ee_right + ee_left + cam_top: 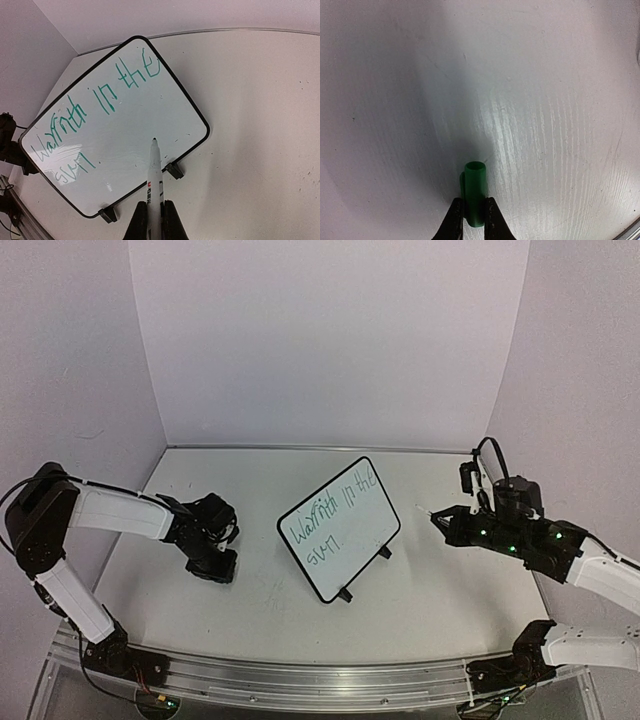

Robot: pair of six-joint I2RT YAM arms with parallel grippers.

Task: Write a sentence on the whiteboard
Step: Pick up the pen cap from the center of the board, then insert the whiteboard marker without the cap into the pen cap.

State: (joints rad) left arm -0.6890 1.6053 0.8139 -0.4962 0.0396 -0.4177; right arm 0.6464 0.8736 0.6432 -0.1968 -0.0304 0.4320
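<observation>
Nearest the lens, the right gripper (155,212) is clamped on a marker (154,172), whose uncapped tip points away from the wrist. The table (270,615) is white and walled on three sides. At its middle sits the whiteboard (340,528), turned cornerwise to the arms, its two small black feet along the near right edge. Green writing on it reads roughly "Warmth in the sun". The board lies between the two arms. The right gripper hovers just off its right edge. The left gripper (474,207) is low over the table off the board's left corner, clear of it. Its fingers press on either side of a green cap (475,187), whose open mouth faces away from the wrist. The sentence looks written, so capping seems the step in hand. That turns on one relation: the marker's long axis points leftward across the board, and the cap lies on the far side, so tip and mouth must be brought into line.
</observation>
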